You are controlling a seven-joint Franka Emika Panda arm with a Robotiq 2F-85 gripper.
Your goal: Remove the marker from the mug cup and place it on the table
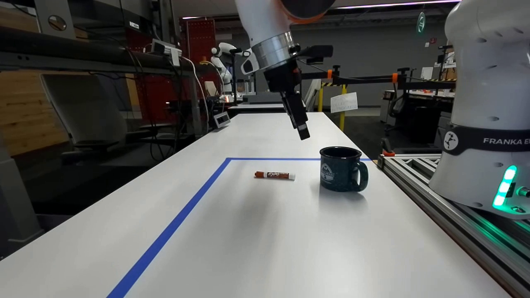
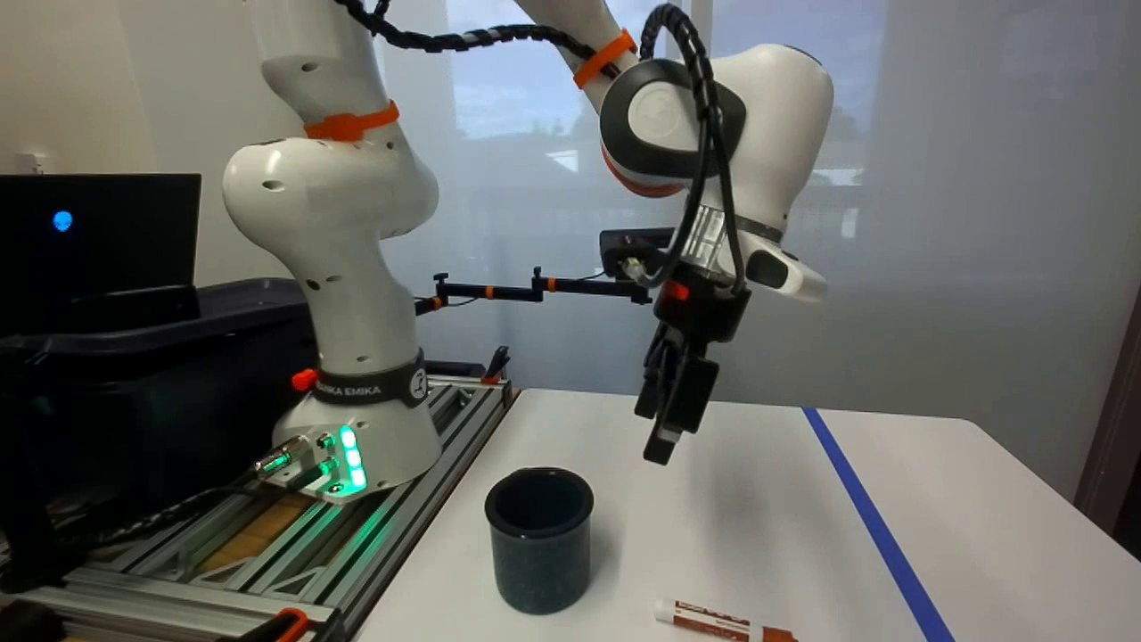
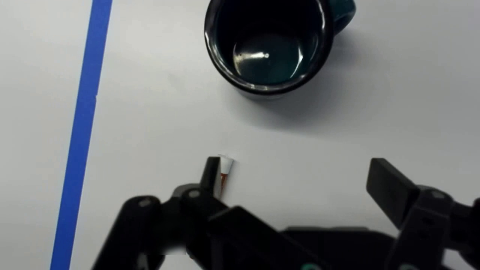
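Marker [image 1: 275,175] is lying flat on the table [image 1: 331,248], kinda near the mug cup [image 1: 337,171] but apart from it. Gripper [image 3: 295,161] hangs in the air near the mug cup too, spread pretty wide, holding nothing.

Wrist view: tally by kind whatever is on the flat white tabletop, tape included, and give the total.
Glossy round dark teal mug: 1
Thin reddish-brown marker with a white end, partly hidden: 1
Straight blue tape strip: 1
Total: 3
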